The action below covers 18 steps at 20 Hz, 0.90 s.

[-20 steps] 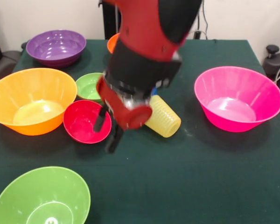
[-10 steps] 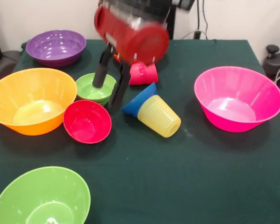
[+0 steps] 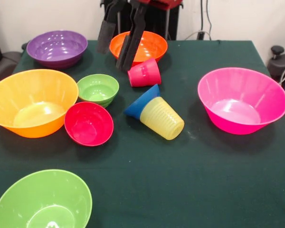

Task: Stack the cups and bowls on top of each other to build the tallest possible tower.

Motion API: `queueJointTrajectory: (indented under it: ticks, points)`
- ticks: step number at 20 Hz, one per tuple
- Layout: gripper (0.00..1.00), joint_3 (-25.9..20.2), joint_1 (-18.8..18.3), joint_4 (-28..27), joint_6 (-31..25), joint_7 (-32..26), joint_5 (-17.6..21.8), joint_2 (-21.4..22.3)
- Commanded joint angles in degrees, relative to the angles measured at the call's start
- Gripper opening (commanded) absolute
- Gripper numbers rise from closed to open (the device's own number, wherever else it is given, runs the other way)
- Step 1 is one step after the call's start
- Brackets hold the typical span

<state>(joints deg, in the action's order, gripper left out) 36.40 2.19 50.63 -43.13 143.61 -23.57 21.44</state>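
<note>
No tower stands: the yellow cup (image 3: 162,118) lies tipped at the table's (image 3: 180,190) centre against the small blue bowl (image 3: 141,103), the red cup (image 3: 145,73) lies on its side at about twelve o'clock of them, and the small red bowl (image 3: 89,123) sits upright at nine o'clock. The pincer (image 3: 118,35) hangs empty, fingers apart, high above the middle of the table. Judging from this, the rounded, ribbed cups could roll away from a descending grasp, and a regrasp of the yellow cup may drag the blue bowl along.
</note>
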Motion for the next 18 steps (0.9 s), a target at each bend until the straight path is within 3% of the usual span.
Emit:
queueJointTrajectory:
  ticks: [1, 18]
  points:
    - [1.00, -2.76, 0.72, -0.45, -4.16, 5.53, 2.17, -1.29]
    - [1.00, -1.87, 2.22, -1.49, -2.96, 6.17, 2.15, -3.02]
